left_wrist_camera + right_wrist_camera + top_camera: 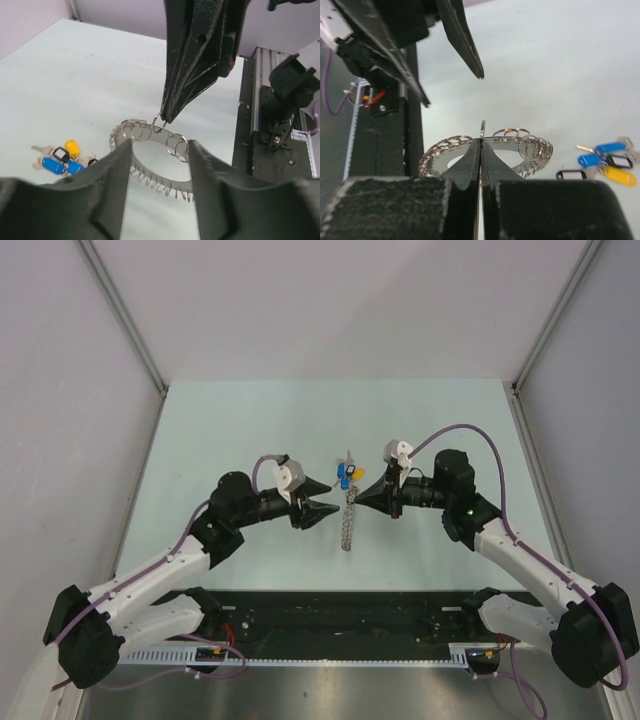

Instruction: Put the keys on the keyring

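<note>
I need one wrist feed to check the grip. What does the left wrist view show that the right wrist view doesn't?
Only left wrist: the right gripper seen from outside, tips pinched on a small loop of the keyring. Only right wrist: the left gripper from outside, jaws open. Both: the keyring and the keys lying on the table beside it.
</note>
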You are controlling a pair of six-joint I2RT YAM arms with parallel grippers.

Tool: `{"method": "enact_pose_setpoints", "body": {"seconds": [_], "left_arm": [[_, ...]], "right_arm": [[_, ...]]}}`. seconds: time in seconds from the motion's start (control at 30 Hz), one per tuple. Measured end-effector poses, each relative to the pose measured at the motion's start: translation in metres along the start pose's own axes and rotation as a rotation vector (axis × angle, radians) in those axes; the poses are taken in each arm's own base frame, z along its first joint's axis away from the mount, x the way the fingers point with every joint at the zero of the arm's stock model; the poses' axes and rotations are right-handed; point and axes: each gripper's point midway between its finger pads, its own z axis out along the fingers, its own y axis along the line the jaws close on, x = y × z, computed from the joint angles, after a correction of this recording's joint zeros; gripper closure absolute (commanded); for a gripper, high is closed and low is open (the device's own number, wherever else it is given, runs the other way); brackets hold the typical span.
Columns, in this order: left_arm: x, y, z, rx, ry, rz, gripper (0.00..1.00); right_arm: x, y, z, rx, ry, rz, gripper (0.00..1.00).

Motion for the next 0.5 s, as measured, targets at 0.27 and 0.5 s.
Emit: {"method": "enact_pose_setpoints", "body": {"seconds": [0.27, 0.5], "left_arm": [[-0.013, 0.025, -0.015, -0.17, 0.033, -0.007, 0.15], [-0.035, 0.045, -0.062, -0.423, 0.029, 0.022, 0.11]], "right_arm": [[0.031, -0.034, -0.009, 0.197, 0.219, 0.044, 1.0], [0.071, -0.042, 0.004, 0.243, 0.478, 0.066, 1.0]]}}
